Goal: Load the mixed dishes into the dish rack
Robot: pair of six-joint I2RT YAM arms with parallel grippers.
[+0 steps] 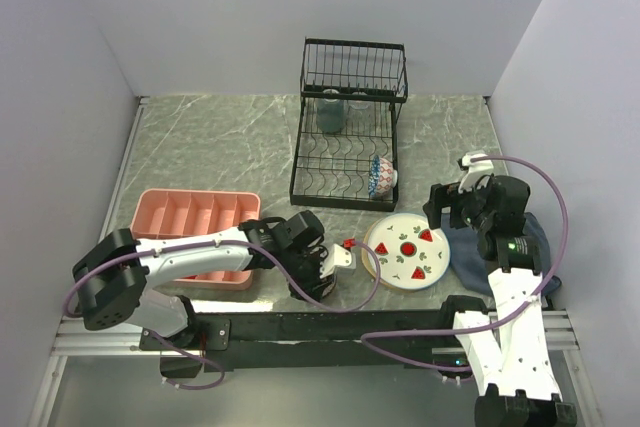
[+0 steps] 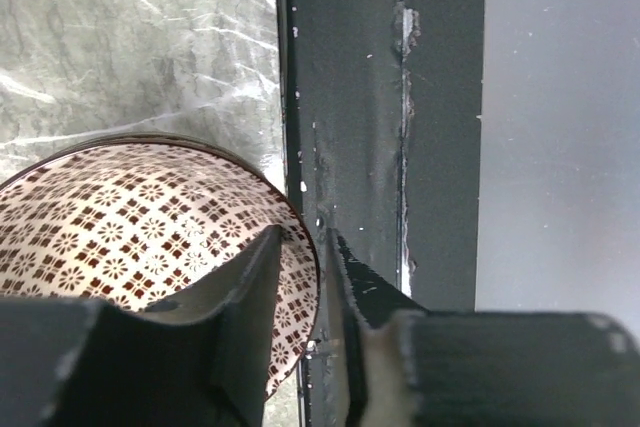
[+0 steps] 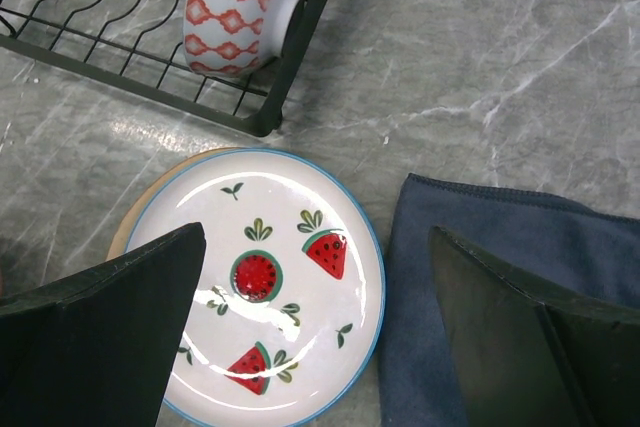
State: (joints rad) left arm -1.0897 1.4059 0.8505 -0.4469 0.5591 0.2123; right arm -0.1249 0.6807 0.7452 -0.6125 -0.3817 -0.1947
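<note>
The grey marbled counter (image 1: 220, 142) bore the dish rack (image 1: 348, 127), pink tray (image 1: 195, 217), blue cloth (image 1: 535, 247) and a brown-patterned bowl (image 2: 150, 237).

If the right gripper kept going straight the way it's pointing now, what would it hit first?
Most likely the round white plate with red watermelon slices, which lies directly between the open right gripper fingers, though the dark blue cloth sits under the right-hand finger; depth is unclear.
</note>
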